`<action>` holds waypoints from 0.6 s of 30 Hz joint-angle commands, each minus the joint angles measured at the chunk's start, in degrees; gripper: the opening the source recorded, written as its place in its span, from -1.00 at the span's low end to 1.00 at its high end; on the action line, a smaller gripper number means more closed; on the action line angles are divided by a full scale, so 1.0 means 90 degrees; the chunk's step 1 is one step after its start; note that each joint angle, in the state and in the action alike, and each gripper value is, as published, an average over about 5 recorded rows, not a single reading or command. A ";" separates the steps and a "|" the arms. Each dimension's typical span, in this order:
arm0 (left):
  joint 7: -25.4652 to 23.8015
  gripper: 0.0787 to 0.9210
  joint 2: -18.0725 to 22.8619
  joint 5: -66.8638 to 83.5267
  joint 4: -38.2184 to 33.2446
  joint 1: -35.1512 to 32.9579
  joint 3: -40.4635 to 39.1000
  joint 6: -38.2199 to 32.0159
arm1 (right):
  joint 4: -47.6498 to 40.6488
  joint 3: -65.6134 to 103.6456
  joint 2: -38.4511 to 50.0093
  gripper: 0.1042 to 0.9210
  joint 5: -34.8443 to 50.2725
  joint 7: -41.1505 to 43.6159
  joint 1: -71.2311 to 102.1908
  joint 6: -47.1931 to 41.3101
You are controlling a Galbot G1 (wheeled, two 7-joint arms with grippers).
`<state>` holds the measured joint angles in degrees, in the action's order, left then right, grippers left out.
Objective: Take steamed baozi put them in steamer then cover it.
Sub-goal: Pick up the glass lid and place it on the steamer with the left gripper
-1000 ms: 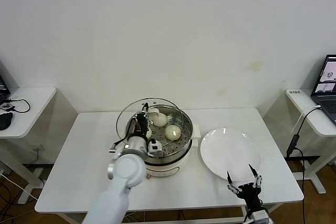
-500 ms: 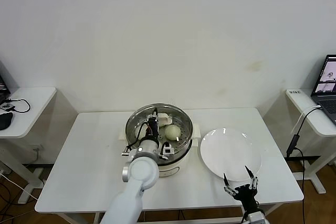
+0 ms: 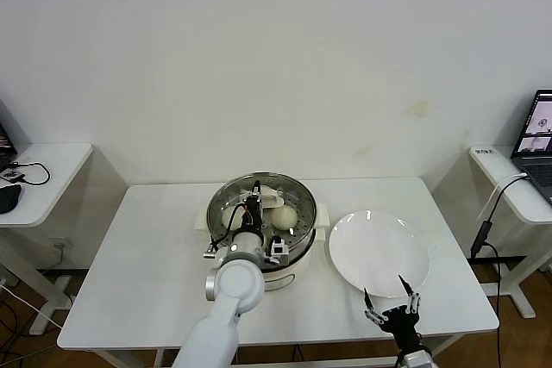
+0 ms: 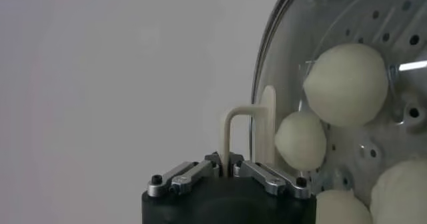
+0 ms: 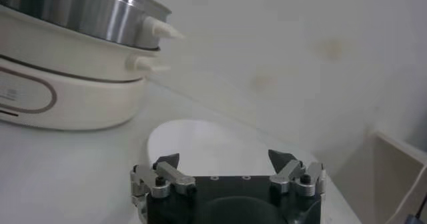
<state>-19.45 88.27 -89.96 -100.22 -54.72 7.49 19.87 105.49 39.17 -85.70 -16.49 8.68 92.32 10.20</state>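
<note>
Where the head view looks down, steamer sits mid-surface; left gripper above it, clamped on cover handle; white plate beside. Left wrist: baozi under glass. Right wrist: right gripper spread wide, near plate.

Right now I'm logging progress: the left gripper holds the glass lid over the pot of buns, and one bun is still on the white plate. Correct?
Not quite. The white plate is bare in the head view; no bun lies on it. The rest holds: the left gripper is shut on the glass lid over the pot, with the buns inside.
</note>
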 commanded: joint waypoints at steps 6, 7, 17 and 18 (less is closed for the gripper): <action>0.0116 -0.55 -0.0079 0.0258 -0.0471 -0.0231 -0.0048 -0.0047 | 0.0018 -0.0054 -0.0015 0.76 -0.0045 0.0003 0.0014 -0.0007; 0.0132 -0.47 -0.0106 0.0290 -0.0560 -0.0292 -0.0055 -0.0063 | 0.0021 -0.0060 -0.0019 0.76 -0.0048 0.0003 0.0016 -0.0008; 0.0368 0.25 -0.0614 0.0872 -0.1778 -0.1229 -0.0145 -0.0330 | 0.0049 -0.0066 -0.0014 0.76 -0.0073 -0.0002 0.0068 -0.0012; 0.0400 0.32 -0.0694 0.0998 -0.1919 -0.1330 -0.0138 -0.0381 | 0.0048 -0.0068 -0.0011 0.76 -0.0071 -0.0002 0.0076 -0.0012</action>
<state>-17.10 85.66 -86.11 -107.64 -59.78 6.39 18.11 105.89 38.58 -85.82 -17.13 8.69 92.87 10.13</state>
